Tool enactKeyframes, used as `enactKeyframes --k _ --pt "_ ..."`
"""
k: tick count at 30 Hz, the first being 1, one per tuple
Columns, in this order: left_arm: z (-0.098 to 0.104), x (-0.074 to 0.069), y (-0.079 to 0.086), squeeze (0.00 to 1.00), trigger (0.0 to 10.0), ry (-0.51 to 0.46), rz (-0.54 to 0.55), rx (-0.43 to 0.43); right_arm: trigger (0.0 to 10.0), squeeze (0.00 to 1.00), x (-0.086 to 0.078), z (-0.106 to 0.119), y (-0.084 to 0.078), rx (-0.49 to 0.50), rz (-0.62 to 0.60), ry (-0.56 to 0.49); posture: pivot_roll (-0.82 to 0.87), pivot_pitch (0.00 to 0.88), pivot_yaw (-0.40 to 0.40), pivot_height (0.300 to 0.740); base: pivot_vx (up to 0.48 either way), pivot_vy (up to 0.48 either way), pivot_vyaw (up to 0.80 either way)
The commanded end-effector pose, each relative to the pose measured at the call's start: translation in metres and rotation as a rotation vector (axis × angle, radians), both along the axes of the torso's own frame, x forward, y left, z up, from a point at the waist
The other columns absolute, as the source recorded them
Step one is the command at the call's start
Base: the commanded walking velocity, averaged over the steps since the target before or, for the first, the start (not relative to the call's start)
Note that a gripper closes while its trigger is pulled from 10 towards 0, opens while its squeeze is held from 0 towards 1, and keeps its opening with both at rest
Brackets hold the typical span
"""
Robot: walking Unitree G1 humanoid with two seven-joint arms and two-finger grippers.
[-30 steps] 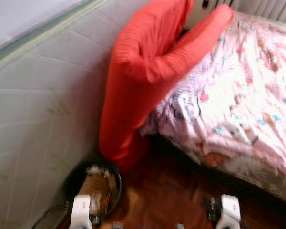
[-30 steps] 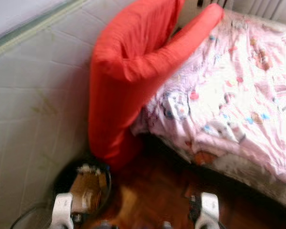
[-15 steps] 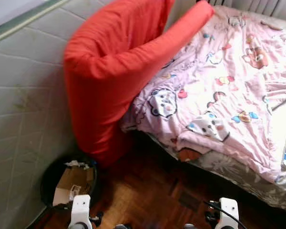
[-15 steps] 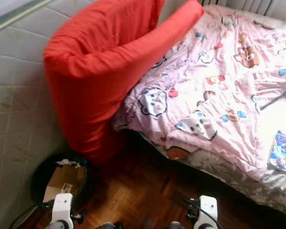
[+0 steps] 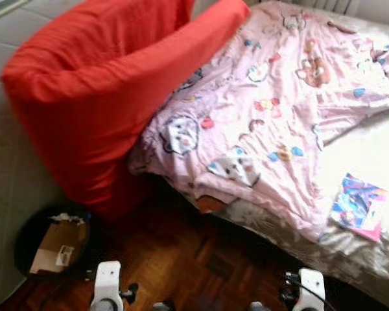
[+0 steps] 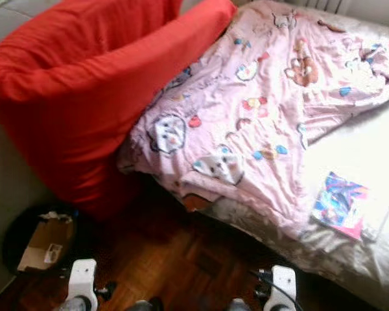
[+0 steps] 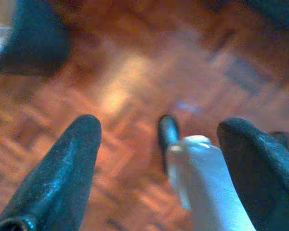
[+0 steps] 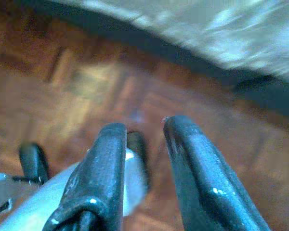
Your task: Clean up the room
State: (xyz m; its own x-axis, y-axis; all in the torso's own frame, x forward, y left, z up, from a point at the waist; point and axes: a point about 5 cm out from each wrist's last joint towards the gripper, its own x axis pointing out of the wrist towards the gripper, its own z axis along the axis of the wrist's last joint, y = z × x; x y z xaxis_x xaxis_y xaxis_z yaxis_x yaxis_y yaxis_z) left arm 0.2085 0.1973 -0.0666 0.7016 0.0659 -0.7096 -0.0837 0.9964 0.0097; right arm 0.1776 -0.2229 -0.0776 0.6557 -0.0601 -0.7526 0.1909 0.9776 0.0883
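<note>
A booklet (image 5: 357, 207) with a bright pink and blue cover lies flat on the white sheet near the foot-side edge of the bed (image 5: 376, 149), just beside the hem of a rumpled pink duvet (image 5: 259, 110) printed with cartoon animals. The duvet covers the left part of the bed and spills a little over its near edge. A big red cushion (image 5: 97, 97) leans against the bed's left end, one long arm of it resting along the duvet, its base down on the parquet floor (image 5: 194, 259). Just beside the cushion's base, by a pale tiled wall, sits a round black bin (image 5: 26, 249) with a piece of cardboard (image 5: 55, 243) and scraps of paper in it.

Both arms hang low over the floor, well apart from the bed and the bin. The left tool (image 7: 159, 144) is released, its two black fingers spread wide with nothing between them. The right tool (image 8: 144, 144) has its fingers set apart by a narrow gap, also empty, with the bed's dark underside beyond it
</note>
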Motion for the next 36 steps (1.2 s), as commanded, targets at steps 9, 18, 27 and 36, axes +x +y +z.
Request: enactKeyframes --k 9,18,27,36 --pt "-0.0051 -0.0109 0.0101 0.00 10.0 0.048 0.024 0.013 10.0 0.00 -0.0058 -0.0041 0.0054 0.021 -0.009 0.021 -0.08 0.213 0.044 0.740 0.000 -0.030 0.00" --pt "-0.0045 -0.0106 0.0116 0.00 10.0 0.044 0.015 0.010 10.0 0.00 -0.0079 -0.0054 0.0063 0.018 0.001 0.035 -0.09 0.195 0.051 0.740 0.000 0.000 -0.51" --pt "-0.0040 -0.0101 0.0111 0.00 10.0 0.039 -0.016 0.031 10.0 0.00 -0.0092 -0.0062 0.0073 0.018 0.007 0.039 -0.09 0.181 0.059 0.740 0.000 -0.083 -0.76" --pt "-0.0054 -0.0118 0.0106 0.00 10.0 0.056 -0.021 0.028 10.0 0.00 -0.0096 -0.0066 0.0084 0.018 0.007 0.042 -0.10 0.149 0.067 0.740 0.000 -0.191 -0.76"
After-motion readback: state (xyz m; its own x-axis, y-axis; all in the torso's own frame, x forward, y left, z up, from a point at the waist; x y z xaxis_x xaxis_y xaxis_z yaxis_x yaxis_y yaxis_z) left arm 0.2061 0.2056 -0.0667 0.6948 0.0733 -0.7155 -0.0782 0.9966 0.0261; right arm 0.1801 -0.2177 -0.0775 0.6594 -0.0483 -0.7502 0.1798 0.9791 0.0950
